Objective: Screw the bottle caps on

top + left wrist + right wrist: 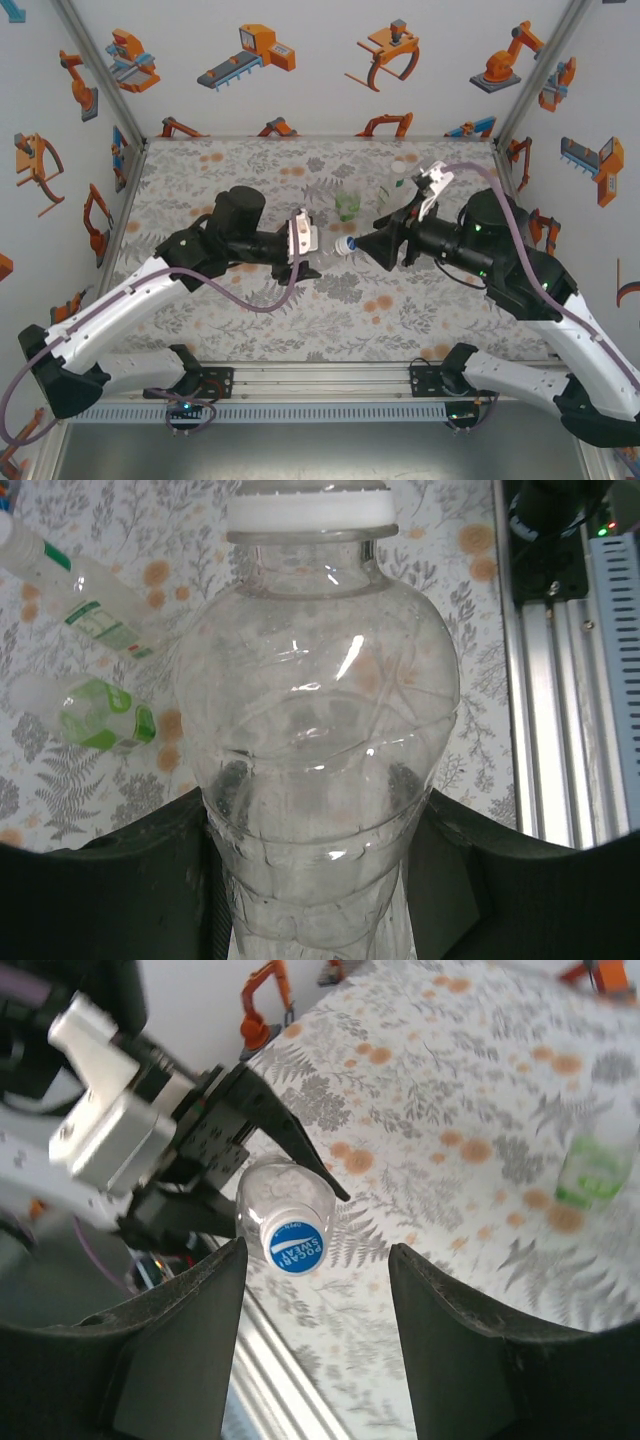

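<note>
- Right pincer (pixel 318 1250) is partly open. In the right wrist view its two dark fingers (pixel 180 1350) frame the cap (pixel 298 1243), which sits nearer one finger and seems to touch neither.
- Left pincer (pixel 320 880) is clamped around the lower body of the short clear bottle (pixel 315 710). It holds the bottle on its side above the flowered table (pixel 250 330), with the neck pointing at the right pincer.
- From above, the two pincers face each other nose to nose near the middle of the table, with the capped neck between them.
- The cap looks already seated on the neck, so the step in hand is probably tightening it on this bottle.
- The next move calls for the right pincer to centre on the cap, close on its rim and twist. The left pincer must keep the bottle from turning. An off-centre grip could slip off so small a cap.
- The right wrist view shows the cap's blue printed top. The left wrist view shows only its white side wall, along with the bottle's rounded body.
- Farther back, the green-tinted bottle (pixel 347 205) and the taller bottle (pixel 398 180) stand near each other on the table, beyond the pincers. They are too small to tell whether they are capped.
</note>
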### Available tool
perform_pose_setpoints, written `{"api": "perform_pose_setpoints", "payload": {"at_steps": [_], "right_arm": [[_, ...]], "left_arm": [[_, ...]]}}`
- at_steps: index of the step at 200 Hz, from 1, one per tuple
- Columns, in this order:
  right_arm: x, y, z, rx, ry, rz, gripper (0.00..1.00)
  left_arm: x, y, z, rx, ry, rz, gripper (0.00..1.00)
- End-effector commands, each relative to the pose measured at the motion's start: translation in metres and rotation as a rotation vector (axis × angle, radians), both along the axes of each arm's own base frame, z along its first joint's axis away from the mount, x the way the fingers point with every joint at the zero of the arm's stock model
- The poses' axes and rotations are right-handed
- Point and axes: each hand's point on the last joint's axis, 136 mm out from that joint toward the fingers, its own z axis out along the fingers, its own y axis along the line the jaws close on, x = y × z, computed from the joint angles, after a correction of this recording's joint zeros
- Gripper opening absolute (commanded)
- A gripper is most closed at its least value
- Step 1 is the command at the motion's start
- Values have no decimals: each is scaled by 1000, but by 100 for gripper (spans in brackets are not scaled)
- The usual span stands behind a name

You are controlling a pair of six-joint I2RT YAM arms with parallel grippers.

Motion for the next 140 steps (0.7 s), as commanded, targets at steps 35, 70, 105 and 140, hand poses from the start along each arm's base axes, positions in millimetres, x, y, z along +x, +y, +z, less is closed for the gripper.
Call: {"api": "perform_pose_setpoints", "payload": {"at_steps": [35, 70, 105, 140], "right_arm": [[-78, 27, 18, -137, -511, 585, 55], [-80, 38, 17, -123, -511, 653, 57], [-76, 43, 12, -124, -505, 659, 52], [-73, 43, 10, -126, -520, 637, 48]], "left_arm": [[-36, 8, 17, -81, 6, -150, 0], [-41, 10, 19, -86, 12, -163, 0], [-41, 11, 19, -83, 8, -161, 0], [-41, 11, 20, -86, 4, -161, 0]]}}
